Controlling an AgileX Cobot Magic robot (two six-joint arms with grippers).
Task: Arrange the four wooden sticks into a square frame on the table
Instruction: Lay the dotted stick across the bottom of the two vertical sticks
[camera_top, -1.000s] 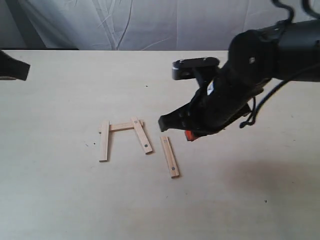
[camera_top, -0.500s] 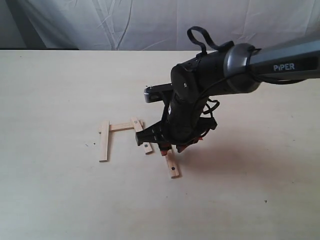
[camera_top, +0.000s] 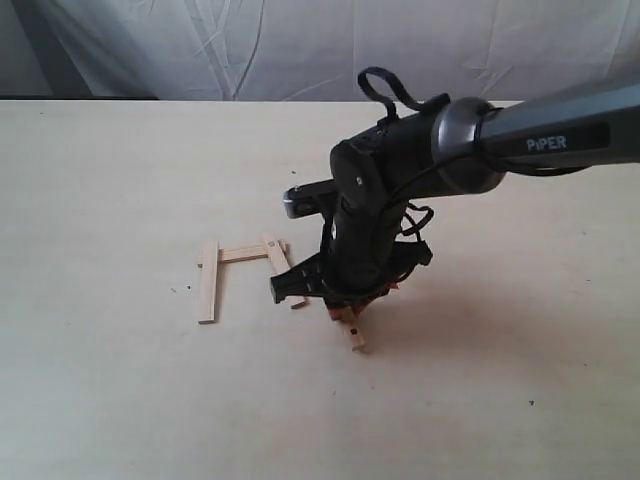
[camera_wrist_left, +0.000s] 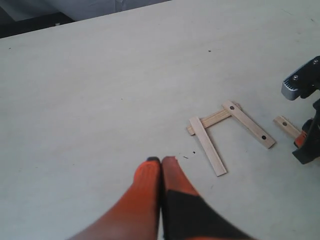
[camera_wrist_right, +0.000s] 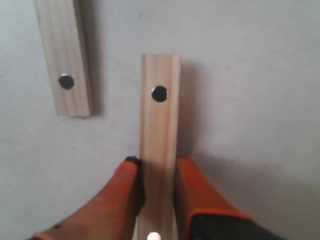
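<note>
Three of the wooden sticks lie as an open-bottomed frame on the table (camera_top: 110, 400): a left stick (camera_top: 208, 282), a top stick (camera_top: 242, 253) and a right stick (camera_top: 273, 250), partly hidden by the arm. The fourth stick (camera_top: 353, 336) lies apart to the right, flat on the table. My right gripper (camera_wrist_right: 156, 162) points straight down over it, its orange fingers (camera_wrist_right: 122, 185) pressed against both long edges of that stick (camera_wrist_right: 159, 115). My left gripper (camera_wrist_left: 161, 161) hovers shut and empty, well clear of the left stick (camera_wrist_left: 207, 146).
The black right arm (camera_top: 400, 170) leans in from the right over the frame's right side. A white cloth backdrop (camera_top: 300, 45) hangs behind the table's far edge. A neighbouring stick end (camera_wrist_right: 64, 60) lies just beside the gripped one.
My right arm swung left and dropped onto the loose fourth stick. Its jaws opened wide, then closed against the stick's edges. The three laid sticks stayed put.
</note>
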